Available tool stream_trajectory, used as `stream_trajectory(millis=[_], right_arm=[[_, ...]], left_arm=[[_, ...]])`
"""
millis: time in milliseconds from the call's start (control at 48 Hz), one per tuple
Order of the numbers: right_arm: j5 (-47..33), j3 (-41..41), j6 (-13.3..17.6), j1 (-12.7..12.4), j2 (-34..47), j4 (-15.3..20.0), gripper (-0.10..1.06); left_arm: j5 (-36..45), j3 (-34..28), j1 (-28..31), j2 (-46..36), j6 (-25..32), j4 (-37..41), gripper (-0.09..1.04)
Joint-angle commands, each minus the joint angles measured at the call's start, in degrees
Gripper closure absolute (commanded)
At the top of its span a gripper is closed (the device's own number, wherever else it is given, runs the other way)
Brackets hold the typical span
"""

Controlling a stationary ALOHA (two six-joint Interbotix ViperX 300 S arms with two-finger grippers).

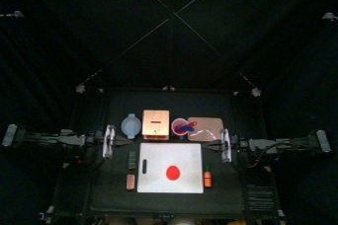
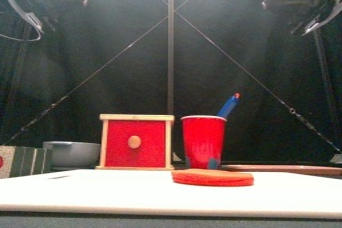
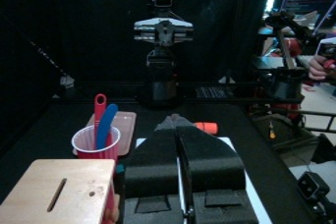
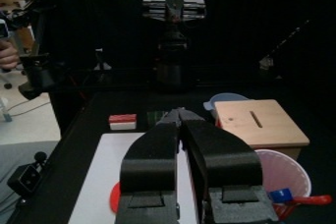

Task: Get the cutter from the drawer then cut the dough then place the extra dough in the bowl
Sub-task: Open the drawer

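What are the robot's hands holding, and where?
Nothing. The left gripper and right gripper are both shut and empty, either side of the white cutting board.

One box point(image 2: 136, 142), cup point(image 2: 203, 140), bowl point(image 2: 74, 152), dough point(image 2: 213, 178)

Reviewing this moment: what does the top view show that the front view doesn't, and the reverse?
Only the top view shows the box from above, with its slotted wooden top, and the dough's full round outline. Only the front view shows the red drawer front with its knob. Both show the white board, the red dough lying on it, the red cup holding a blue knife, and the bowl beside the box.
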Motion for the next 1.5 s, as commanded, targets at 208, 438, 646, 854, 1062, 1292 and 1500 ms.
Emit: stream_trajectory(millis=[208,438,646,854,1062,1292,1500], right_arm=[[-2.1,-0.3,-0.1,-6.1,6.5,-2.5,1.01],[-8.9,-9.5,-0.7,-11.6,19.0,-7.6,1.01],[-13.1,-20.7,-0.5,-17.6,37.2,-12.0,1.01],[-14.7,-33.0,-0.6,-19.5,55.7,-13.1,1.01],[-14.7,-42.9,-0.7,-19.9,67.5,-14.3,1.01],[-14.4,-46.7,-0.4,-20.1,72.9,-14.5,1.01],[-13.3,-46.2,-0.4,-20.0,74.8,-14.5,1.01]], left_arm=[[-10.0,-0.4,4.0,7.3,-0.3,-1.6,0.94],[-20.7,2.2,3.3,16.1,-2.1,-13.3,0.94],[-27.6,4.0,1.1,23.7,-3.1,-23.5,0.94],[-28.3,2.5,-4.5,30.0,-3.2,-31.6,0.94],[-28.3,1.2,-7.0,33.4,-3.1,-37.3,0.94],[-29.1,0.1,-7.3,36.5,-3.1,-37.9,0.94],[-29.2,-3.0,-7.3,40.4,-3.1,-39.1,0.9]])
